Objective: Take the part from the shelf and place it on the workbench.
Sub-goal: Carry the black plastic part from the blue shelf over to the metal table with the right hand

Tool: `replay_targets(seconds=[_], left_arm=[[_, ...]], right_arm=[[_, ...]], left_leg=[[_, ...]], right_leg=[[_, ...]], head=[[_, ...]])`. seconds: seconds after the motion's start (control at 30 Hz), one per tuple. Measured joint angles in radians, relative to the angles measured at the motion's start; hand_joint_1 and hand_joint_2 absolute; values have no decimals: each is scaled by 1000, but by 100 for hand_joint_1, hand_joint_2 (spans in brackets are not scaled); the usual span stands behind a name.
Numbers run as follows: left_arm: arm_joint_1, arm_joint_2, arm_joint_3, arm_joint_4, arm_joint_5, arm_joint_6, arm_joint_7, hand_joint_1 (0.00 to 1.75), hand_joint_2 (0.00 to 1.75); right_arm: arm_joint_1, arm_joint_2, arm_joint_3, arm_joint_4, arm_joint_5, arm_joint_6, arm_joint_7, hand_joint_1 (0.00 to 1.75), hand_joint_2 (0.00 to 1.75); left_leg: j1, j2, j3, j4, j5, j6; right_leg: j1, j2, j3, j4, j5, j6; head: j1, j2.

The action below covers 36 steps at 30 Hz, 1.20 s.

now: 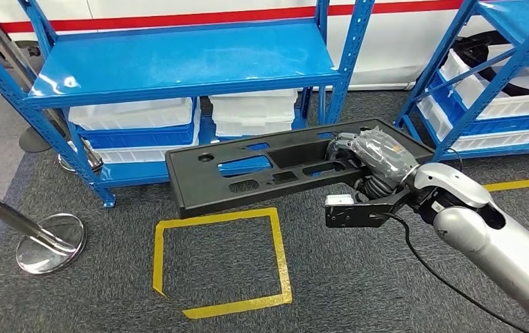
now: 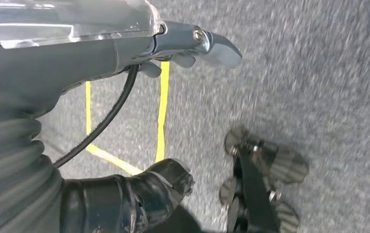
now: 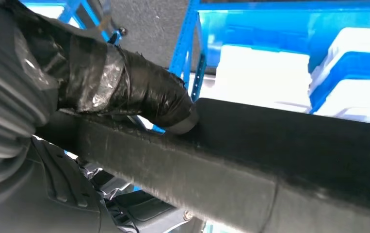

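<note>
One long black part (image 1: 247, 173) hangs in the air in front of the blue shelf (image 1: 178, 62), level with its lower bays and tilted a little, its far end higher than the near left end. The right hand (image 1: 372, 163) grasps it at its right end: the fingers are wrapped over the top edge, and in the right wrist view the taped thumb (image 3: 149, 94) presses against the part's dark rim (image 3: 280, 145). The silver right arm (image 1: 497, 243) comes in from the lower right, with a black cable (image 1: 421, 263) trailing under it. The part touches neither the shelf nor the floor.

Below it, on the grey carpet (image 1: 358, 291), lies a square outline of yellow tape (image 1: 220, 260). To the left stands a chrome post with a round base (image 1: 50, 243). White and blue bins (image 1: 136, 125) sit on the lower level of the shelf, and a second blue shelf (image 1: 497, 76) with white bins stands to the right.

The left hand (image 2: 192, 46) hangs over the carpet near the yellow tape lines (image 2: 162, 111); it carries nothing, its pale fingertips reach out straight, and the taped thumb (image 2: 139, 199) sits well apart from them, so the hand is released
</note>
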Motion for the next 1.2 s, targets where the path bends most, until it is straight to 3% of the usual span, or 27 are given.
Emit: replay_targets(seconds=[0.03,0.1,0.17,0.2,0.23,0.27,0.33,0.4,0.43,0.53,0.6,0.67,0.7,0.73,0.77,0.8,0.87,0.9,0.97,1.0,1.03,1.07,1.1,1.17,1.2], left_arm=[[-1,0,1,-1,0,0,0,0,175],[0,-1,2,-2,0,1,-1,0,175],[1,-2,2,-3,-1,11,-4,0,175],[2,-3,2,-3,-1,18,-9,0,175],[1,-6,3,-3,1,24,-15,0,175],[1,-9,3,-3,3,24,-23,0,175],[0,-15,4,-3,2,10,-35,0,175],[0,-19,3,-3,-16,-1,-37,0,175],[0,-20,2,-3,-28,-1,-35,0,175],[0,-24,-6,-3,-57,6,-33,0,175],[0,-25,-12,-3,-70,9,-34,0,175],[2,-24,-16,-3,-79,12,-31,0,175],[3,-23,-17,-3,-84,13,-27,0,175],[4,-22,-19,-3,-89,14,-23,0,175],[5,-21,-21,-3,-97,14,-17,0,175],[6,-20,-26,-3,-106,14,-13,0,175],[7,-18,-37,-3,-125,13,-7,0,175],[5,-17,-42,-3,-134,12,-6,0,175],[1,-15,-54,-3,-149,6,-11,0,175],[-2,-15,-60,-3,-157,4,-15,0,175],[-4,-17,-67,-3,-166,1,-17,0,175],[-6,-18,-74,-4,-176,0,-19,0,175],[-9,-20,-82,-4,-188,1,-17,0,175],[-13,-23,-101,-5,-211,2,-11,0,175],[-15,-25,-111,-5,-220,3,-7,0,175]], right_arm=[[3,0,-2,0,1,-1,0,175,175],[5,0,-10,0,16,-5,0,175,175],[6,6,-14,1,93,-21,2,175,175],[8,13,-14,1,145,-30,5,175,175],[15,20,-14,1,190,-38,10,175,175],[28,25,-18,-1,218,-47,14,175,175],[72,29,-46,-12,244,-70,16,175,175],[114,30,-92,-21,265,-89,6,175,175],[128,31,-117,-21,281,-91,1,175,175],[151,28,-172,-4,356,-90,0,175,175],[156,18,-197,16,413,-84,9,175,175],[147,8,-213,49,464,-55,21,175,175],[133,2,-217,73,485,-29,25,175,175],[109,-3,-217,102,506,1,28,175,175],[70,-7,-213,139,532,34,31,175,175],[16,-8,-200,187,569,66,36,175,175],[-129,9,-156,312,656,114,50,175,175],[-206,26,-128,385,697,129,59,175,175],[-339,73,-75,523,759,149,80,175,175],[-390,95,-54,582,783,157,91,175,175],[-432,115,-36,635,801,163,102,175,175],[-471,136,-21,682,814,168,112,175,175],[-510,161,-7,729,825,170,124,175,175],[-582,214,16,816,842,169,153,175,175],[-611,238,24,855,848,167,169,175,175]], left_leg=[[2,12,4,-10,6,2],[8,37,12,-31,18,8],[8,61,11,-35,22,11],[8,75,10,-34,21,11],[9,89,9,-33,20,10],[11,101,8,-30,19,7],[16,122,8,-23,12,-1],[14,137,9,-16,5,-14],[11,146,11,-15,2,-21],[9,171,20,-16,-7,-40],[13,134,2,34,-47,-45],[12,78,-52,156,-115,-40],[10,65,-82,218,-139,-38],[7,58,-102,256,-145,-34],[5,54,-108,259,-131,-30],[3,48,-98,227,-99,-25],[2,8,-58,110,-28,-11],[3,-14,-41,62,-10,-7],[2,-36,-29,24,-5,-6],[1,-26,-24,16,-2,-7],[0,-13,-20,10,2,-4],[2,1,-16,2,6,1],[3,16,-12,-7,11,4],[4,44,-8,-14,13,10],[4,58,-6,-14,11,11]], right_leg=[[1,-3,-2,0,0,6],[3,-42,-22,42,-31,17],[-6,-84,-74,154,-91,30],[-11,-92,-98,208,-110,37],[-17,-97,-107,232,-113,42],[-22,-102,-98,220,-97,48],[-28,-134,-32,104,-42,57],[-22,-176,17,7,-15,52],[-18,-183,21,-8,-16,46],[-15,-147,15,-8,-13,20],[-17,-123,15,-14,-7,4],[-15,-99,13,-16,-3,-7],[-12,-85,10,-15,-3,-10],[-9,-70,8,-12,-2,-11],[-6,-53,5,-9,-2,-12],[-5,-36,0,-3,-2,-12],[-3,-5,-11,9,-3,-11],[-4,10,-18,15,-2,-8],[-11,35,-32,19,4,2],[-15,48,-36,17,8,9],[-19,51,-40,16,10,14],[-17,34,-45,21,7,19],[-14,4,-58,43,-7,23],[-12,-67,-107,144,-54,30],[-15,-85,-136,204,-75,34]], head=[[1,0],[4,0],[7,0],[7,0],[7,0],[7,0],[7,0],[7,0],[7,0],[6,0],[5,0],[5,0],[5,0],[5,0],[5,0],[5,0],[6,0],[6,0],[6,0],[6,0],[6,0],[7,0],[10,0],[14,0],[14,0]])
